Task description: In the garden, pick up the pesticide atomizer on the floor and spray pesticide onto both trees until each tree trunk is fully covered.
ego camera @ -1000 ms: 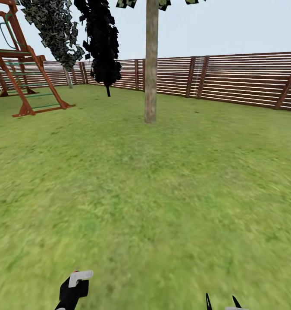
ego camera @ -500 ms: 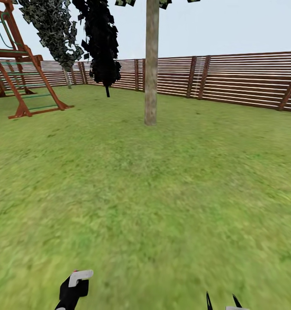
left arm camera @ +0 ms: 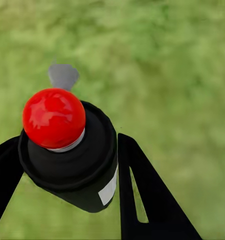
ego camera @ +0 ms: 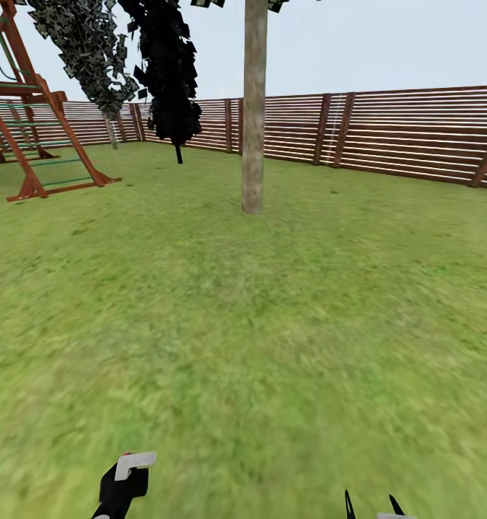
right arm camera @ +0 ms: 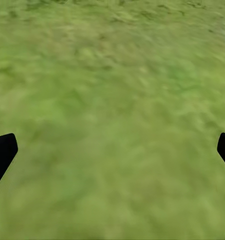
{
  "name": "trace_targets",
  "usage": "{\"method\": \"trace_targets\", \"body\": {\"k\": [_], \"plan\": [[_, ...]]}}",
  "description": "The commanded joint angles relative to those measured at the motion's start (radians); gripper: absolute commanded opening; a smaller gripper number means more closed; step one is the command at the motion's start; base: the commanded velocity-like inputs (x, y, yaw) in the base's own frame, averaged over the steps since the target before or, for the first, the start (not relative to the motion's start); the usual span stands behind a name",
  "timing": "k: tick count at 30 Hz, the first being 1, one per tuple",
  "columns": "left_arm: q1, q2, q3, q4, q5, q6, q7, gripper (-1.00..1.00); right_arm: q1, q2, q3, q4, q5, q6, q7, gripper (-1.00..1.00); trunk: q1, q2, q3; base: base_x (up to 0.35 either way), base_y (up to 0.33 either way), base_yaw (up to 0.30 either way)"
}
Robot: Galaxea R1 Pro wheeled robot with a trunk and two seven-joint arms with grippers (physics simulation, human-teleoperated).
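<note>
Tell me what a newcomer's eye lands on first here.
The pale tree trunk rising from the lawn straight ahead, before the brown slatted fence. Then the atomizer with its glossy red cap, gripped in the left claw. A wooden climbing frame stands far left.

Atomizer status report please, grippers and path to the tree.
Left gripper shut on the atomizer, red cap up. Right gripper open, holding nothing, over grass. Tree trunk straight ahead across bare lawn; climbing frame well off left.
</note>
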Motion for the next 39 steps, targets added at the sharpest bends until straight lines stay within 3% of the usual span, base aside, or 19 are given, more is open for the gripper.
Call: {"method": "trace_targets", "body": {"k": [1,39], "plan": [[0.000,0.000,0.000,0.000,0.000,0.000,0.000,-1.00,0.000,0.000,0.000,0.000,0.000,0.000,0.000,1.00,0.000,0.000,0.000,0.340,0.000,0.000],[0.000,0.000,0.000,-0.002,0.002,0.000,0.000,-1.00,0.000,0.002,0.000,0.000,0.000,0.000,-0.001,1.00,0.000,0.000,0.000,0.340,0.000,0.000]]}}
